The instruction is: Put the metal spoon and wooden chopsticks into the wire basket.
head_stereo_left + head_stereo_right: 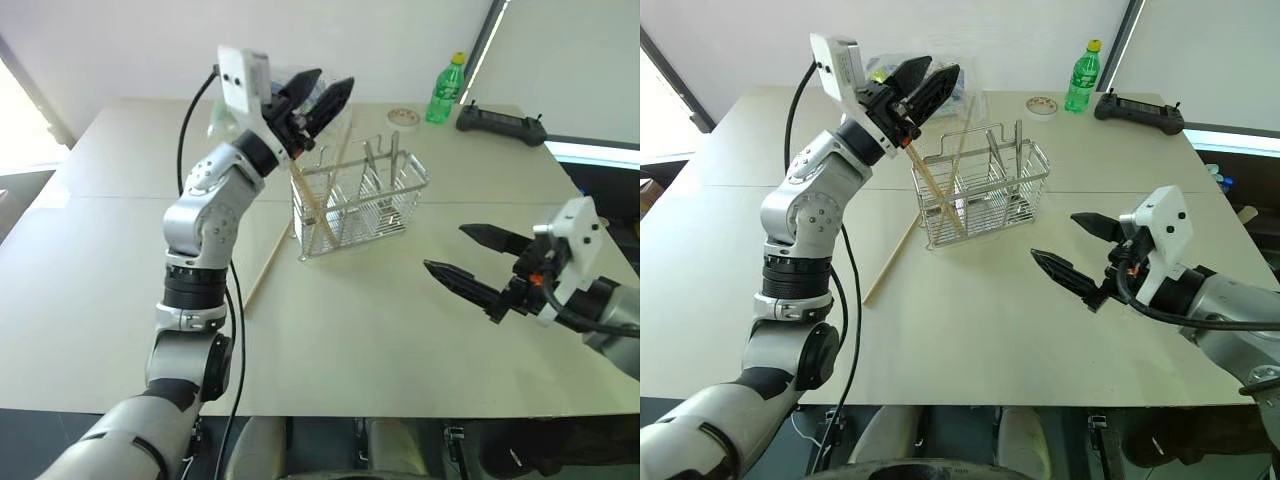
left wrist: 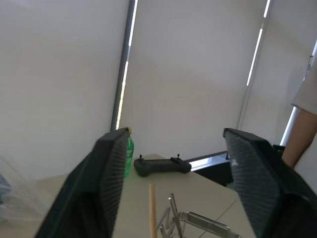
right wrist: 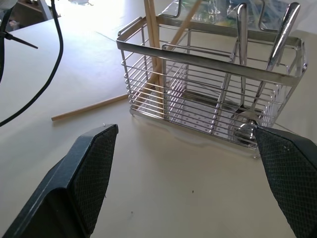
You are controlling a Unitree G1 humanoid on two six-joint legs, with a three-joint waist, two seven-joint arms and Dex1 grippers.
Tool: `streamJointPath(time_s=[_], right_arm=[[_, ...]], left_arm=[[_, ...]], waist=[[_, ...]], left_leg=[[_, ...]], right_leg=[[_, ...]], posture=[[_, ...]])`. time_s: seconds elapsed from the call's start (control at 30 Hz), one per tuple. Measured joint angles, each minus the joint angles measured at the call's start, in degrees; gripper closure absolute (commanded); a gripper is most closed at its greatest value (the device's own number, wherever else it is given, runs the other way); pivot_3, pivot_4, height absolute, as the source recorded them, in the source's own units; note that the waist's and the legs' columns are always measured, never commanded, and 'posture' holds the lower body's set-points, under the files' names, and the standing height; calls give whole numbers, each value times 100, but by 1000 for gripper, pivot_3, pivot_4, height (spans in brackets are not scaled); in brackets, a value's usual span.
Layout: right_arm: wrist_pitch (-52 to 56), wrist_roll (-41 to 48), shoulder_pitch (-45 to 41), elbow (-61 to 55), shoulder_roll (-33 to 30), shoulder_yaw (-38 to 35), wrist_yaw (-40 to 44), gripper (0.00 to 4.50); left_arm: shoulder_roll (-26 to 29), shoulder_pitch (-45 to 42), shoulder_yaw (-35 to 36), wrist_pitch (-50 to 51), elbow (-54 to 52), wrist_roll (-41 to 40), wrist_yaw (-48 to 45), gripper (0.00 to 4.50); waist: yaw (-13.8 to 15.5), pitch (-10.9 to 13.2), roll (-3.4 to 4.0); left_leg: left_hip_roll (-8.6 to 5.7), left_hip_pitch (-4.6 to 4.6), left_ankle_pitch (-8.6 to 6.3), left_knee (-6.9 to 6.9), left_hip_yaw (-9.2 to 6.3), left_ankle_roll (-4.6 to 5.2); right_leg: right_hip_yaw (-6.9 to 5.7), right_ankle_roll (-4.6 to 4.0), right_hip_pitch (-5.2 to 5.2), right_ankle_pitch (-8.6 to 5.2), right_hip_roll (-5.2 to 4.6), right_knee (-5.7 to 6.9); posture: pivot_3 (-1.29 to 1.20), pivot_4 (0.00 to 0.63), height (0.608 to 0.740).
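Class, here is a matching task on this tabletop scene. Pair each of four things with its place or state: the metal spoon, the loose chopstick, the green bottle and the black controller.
Things:
1. metal spoon
2. loose chopstick
3. green bottle
4. black controller

Places or states:
A. lying flat on the table beside the wire basket
B. standing upright at the far edge of the table
C. standing inside the wire basket, bowl down
D. lying at the far edge of the table, to the right of the bottle

Pairs: 1-C, 2-A, 3-B, 4-D
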Motion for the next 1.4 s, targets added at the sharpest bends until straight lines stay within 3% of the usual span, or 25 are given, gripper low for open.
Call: streamJointPath(time_s=[0.27, 0.37, 0.47, 0.6, 0.73, 0.93, 1.17, 1.4], right_arm=[[-31, -65, -183, 130, 1, 179, 21, 0], [-39, -129, -206, 171, 2, 258, 64, 0], [-143, -414, -190, 187, -17, 407, 195, 0], [-302, -833, -161, 235, -32, 671, 390, 0], [-447, -1030, -230, 289, 22, 855, 467, 0], [-504, -1185, -257, 313, 332, 1162, 401, 0], [-512, -1206, -96, 147, 532, 1165, 243, 0], [-503, -1169, 115, -46, 657, 1070, -4, 0]], left_arm=[[346, -489, 472, 755, -102, -570, 327, 58], [937, -1322, 933, 1376, 176, -987, 572, 58], [1912, -2057, 1170, 2109, 742, -1065, 667, 58], [3048, -2250, 628, 2910, 1685, -589, 128, 58], [3600, -2254, -589, 3445, 2387, 95, -797, 58], [3422, -2249, -1648, 3796, 3209, 866, -1494, 58], [2825, -2249, -1996, 3584, 4210, 1618, -1696, 58], [1995, -2255, -2123, 2649, 5512, 2284, -1937, 58]], waist=[[-8, 4, -2], [-19, 7, -2], [-52, 4, 4], [-80, 3, 10], [-61, 7, 1], [-29, 11, 0], [-10, 12, -1], [-24, 13, -4]], left_leg=[[1, -3, 0, 0, -5, 0], [1, -3, -1, -4, -5, 1], [0, 10, -2, -28, -2, 3], [0, 15, -1, -37, -4, 2], [0, 4, -1, -32, -5, 1], [0, -13, -2, -42, -5, 1], [-1, -15, -2, -42, -3, 2], [0, -14, -2, -39, -1, 2]], right_leg=[[-3, 1, -4, 0, 3, 0], [-3, 6, -9, 1, 5, 2], [-3, 29, -8, 3, 5, 3], [-4, 24, -11, -2, 6, 10], [-5, 6, -15, -11, 4, 2], [-4, 12, -36, -7, 1, 1], [-4, 23, -41, -1, 1, 5], [-4, 24, -40, -1, 0, 5]], posture=[[0, 150, 690], [0, 150, 690], [0, 150, 690], [0, 150, 690], [0, 150, 690], [0, 150, 690], [0, 150, 690], [0, 150, 690]])
